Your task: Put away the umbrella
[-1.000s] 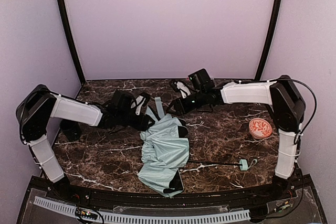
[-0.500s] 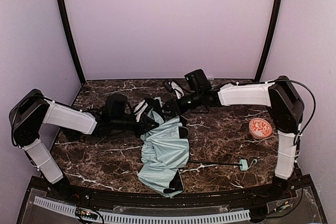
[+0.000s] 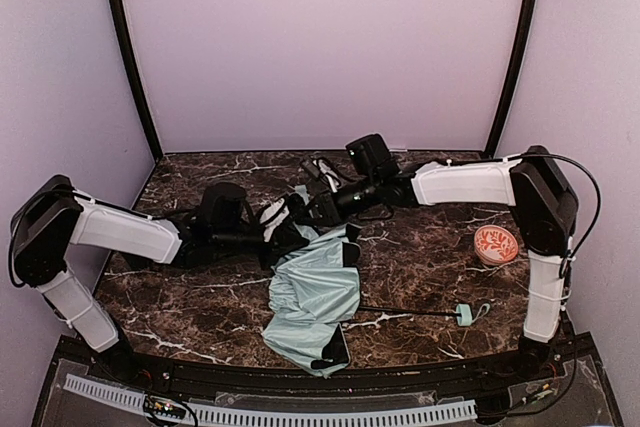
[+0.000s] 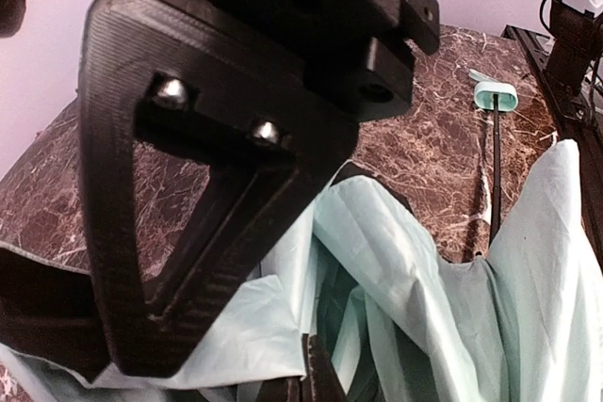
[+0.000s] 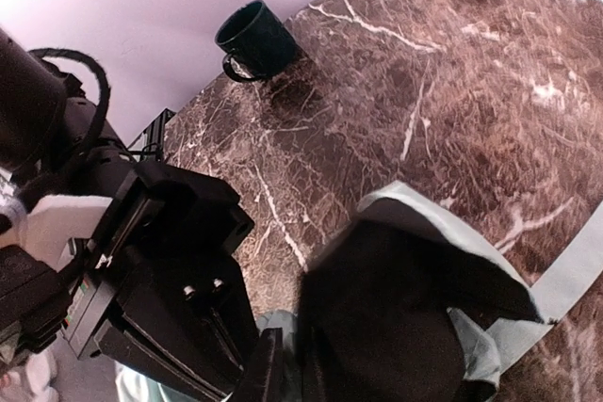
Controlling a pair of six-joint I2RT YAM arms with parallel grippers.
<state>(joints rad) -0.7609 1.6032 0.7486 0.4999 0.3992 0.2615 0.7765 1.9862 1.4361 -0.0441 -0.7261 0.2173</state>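
on marble table (image 3: 430,247), umbrella (image 3: 315,292) partly obscured by left end effector (image 3: 290,230) and right end effector (image 3: 325,209).

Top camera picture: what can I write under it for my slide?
The left gripper and right gripper meet at the far end of the mint umbrella on the marble table.

A compact umbrella (image 3: 312,297), pale mint-green and crinkled with black lining, is seen collapsed in a loose heap at the middle of the marble table (image 3: 190,292). Its far edge is held raised, and its thin black shaft (image 3: 405,311) is laid out rightward, ended by a small mint handle (image 3: 465,314).
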